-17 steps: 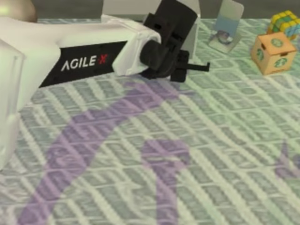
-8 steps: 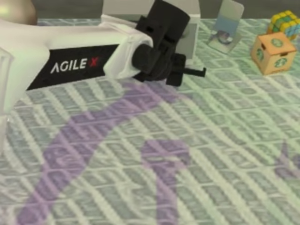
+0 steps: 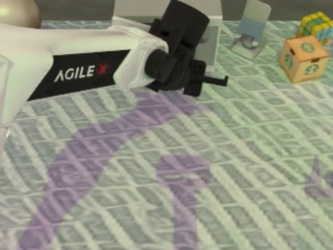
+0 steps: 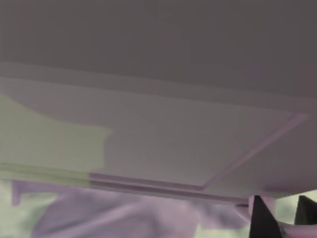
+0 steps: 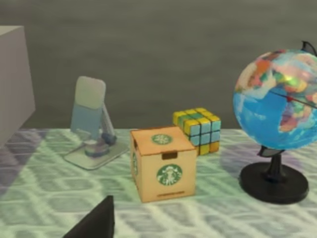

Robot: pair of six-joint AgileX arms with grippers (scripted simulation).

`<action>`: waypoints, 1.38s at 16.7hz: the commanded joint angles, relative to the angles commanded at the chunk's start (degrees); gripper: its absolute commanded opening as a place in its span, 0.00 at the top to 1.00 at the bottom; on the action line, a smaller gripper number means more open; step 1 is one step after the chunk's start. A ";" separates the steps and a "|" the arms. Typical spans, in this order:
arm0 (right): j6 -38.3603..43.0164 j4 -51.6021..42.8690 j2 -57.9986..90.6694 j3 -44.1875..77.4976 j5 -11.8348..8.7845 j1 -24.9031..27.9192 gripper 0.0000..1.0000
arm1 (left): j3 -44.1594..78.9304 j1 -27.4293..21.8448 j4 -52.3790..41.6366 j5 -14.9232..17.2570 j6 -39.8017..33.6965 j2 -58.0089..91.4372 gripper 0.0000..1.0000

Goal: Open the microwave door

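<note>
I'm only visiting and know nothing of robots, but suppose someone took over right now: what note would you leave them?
Left gripper: at the back of the table, right in front of the microwave; whether its fingers are open or shut does not show.
Right gripper: only a dark edge shows in its own wrist view, parked facing a phone stand, a printed box, a puzzle cube and a globe.
Microwave door: fills the left wrist view, very close.
Done: the approach.
Left: hooking the door and swinging it open; how far it stands now is unclear.

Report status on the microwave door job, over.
Left gripper at the microwave front, far edge of table. Microwave door fills left wrist view, open or shut unclear. Right arm out of top view. Nothing blocking.
</note>
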 joint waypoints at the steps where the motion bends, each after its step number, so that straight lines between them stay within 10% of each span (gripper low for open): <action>1: 0.00 0.00 0.00 0.00 0.00 0.00 0.00 | 0.00 0.00 0.00 0.00 0.00 0.00 1.00; 23: 0.00 0.00 0.00 0.00 0.00 0.00 0.00 | -2.61 0.49 1.71 2.31 2.54 -2.04 1.00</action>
